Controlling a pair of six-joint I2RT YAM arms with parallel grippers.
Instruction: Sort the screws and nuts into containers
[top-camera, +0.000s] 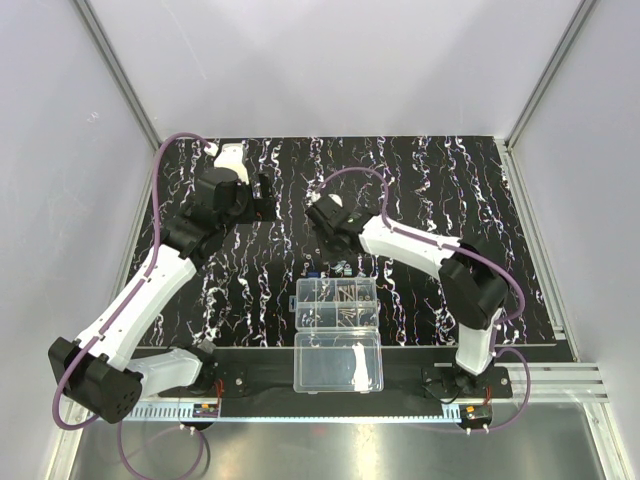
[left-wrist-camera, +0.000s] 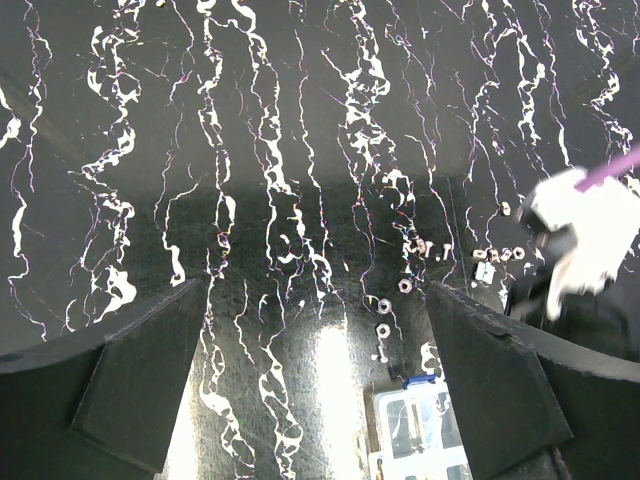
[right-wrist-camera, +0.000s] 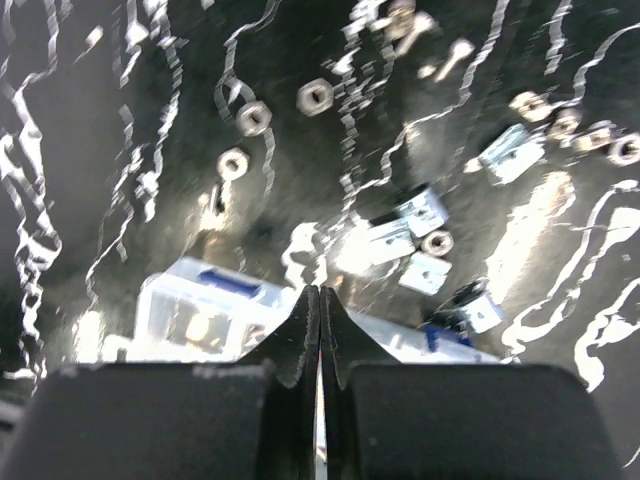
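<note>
Right end effector (right-wrist-camera: 319, 292) is closed, its 2 fingers pressed together with nothing between them, hovering just past the far side of the containers (top-camera: 299, 305). Left end effector (left-wrist-camera: 315, 300) is open and empty, above the table (top-camera: 450, 180) further left. Loose nuts (right-wrist-camera: 254, 118) and screws (right-wrist-camera: 457, 52) lie scattered on the table just beyond the containers, among several small square blocks (right-wrist-camera: 420, 210); slim light pieces sit in some compartments.

The mat (top-camera: 420, 190) under me was black, veined with white streaks. My right gripper (right-wrist-camera: 320, 292) was matt black, my arm (top-camera: 400, 242) white with black joints, its cable (top-camera: 355, 169) purple. The nuts (right-wrist-camera: 254, 118) shone silver, and the box (top-camera: 308, 292) was clear with blue clasps.
</note>
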